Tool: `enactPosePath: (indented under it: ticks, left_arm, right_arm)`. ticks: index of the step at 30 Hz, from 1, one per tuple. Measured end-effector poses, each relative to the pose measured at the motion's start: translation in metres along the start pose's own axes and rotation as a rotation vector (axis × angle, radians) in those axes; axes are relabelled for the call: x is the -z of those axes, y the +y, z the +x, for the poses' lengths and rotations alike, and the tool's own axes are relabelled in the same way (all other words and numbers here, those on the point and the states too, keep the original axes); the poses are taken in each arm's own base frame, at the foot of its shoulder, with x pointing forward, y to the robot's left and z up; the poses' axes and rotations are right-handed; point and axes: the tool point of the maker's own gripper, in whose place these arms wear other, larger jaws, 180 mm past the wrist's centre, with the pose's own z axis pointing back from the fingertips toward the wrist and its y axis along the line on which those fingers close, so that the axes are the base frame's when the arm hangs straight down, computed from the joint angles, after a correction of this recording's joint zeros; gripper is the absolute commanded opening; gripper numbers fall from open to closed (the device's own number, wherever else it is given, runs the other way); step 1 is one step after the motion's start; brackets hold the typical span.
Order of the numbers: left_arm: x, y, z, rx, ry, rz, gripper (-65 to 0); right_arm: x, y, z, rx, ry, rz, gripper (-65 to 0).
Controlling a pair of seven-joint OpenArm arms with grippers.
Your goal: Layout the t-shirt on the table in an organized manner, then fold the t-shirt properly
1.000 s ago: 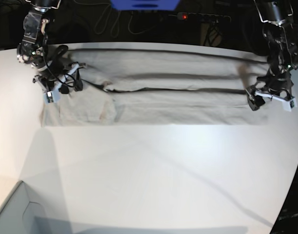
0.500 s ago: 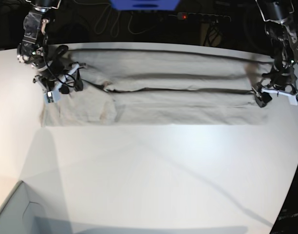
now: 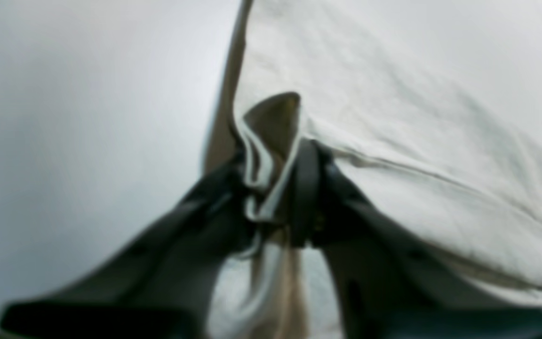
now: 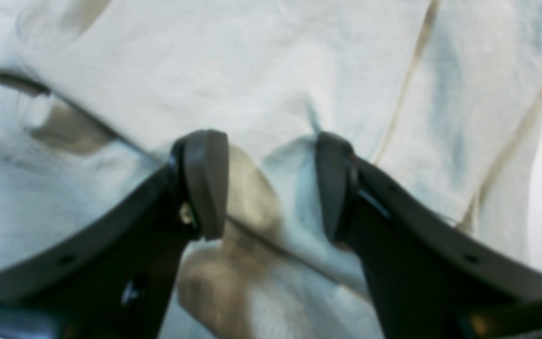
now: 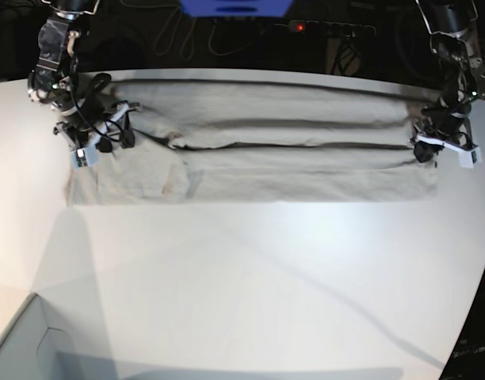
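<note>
Left claw pinches the t-shirt hem (bunched); right claw spread.

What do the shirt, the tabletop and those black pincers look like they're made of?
The t-shirt: soft woven or knit cloth, probably cotton, matte grey-beige; it wrinkles and bunches where the left gripper pinches it. The table: hard, smooth white surface, perhaps laminate, with a faint sheen from the light. The fingers of the right gripper: dark matte, likely plastic or rubber.
</note>
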Motion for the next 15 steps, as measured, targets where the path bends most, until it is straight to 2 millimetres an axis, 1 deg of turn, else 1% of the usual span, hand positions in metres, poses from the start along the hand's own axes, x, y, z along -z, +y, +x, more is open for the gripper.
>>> enactPosePath:
  ticks: [1, 4, 6, 10, 15]
  left_arm:
    - [0.000, -0.001, 0.001, 0.003, 0.001, -0.001, -65.0]
    - [-0.003, -0.006, 0.004, 0.041, 0.017, 0.000, -64.4]
    - [-0.006, -0.012, 0.013, 0.073, 0.000, -0.006, -65.0]
    - [-0.011, -0.032, 0.048, 0.130, -0.086, -0.043, -65.0]
    - [-0.023, -0.058, 0.081, 0.188, -0.176, -0.073, -65.0]
  right_arm:
    - [0.000, 0.000, 0.000, 0.001, -0.001, 0.000, -34.7]
    - [0.000, 0.000, 0.000, 0.001, -0.001, 0.000, -34.7]
    - [0.000, 0.000, 0.000, 0.001, -0.001, 0.000, -34.7]
    - [0.001, 0.000, 0.003, 0.000, -0.005, 0.000, -34.7]
    - [0.003, 0.000, 0.005, -0.006, 0.002, 0.000, -34.7]
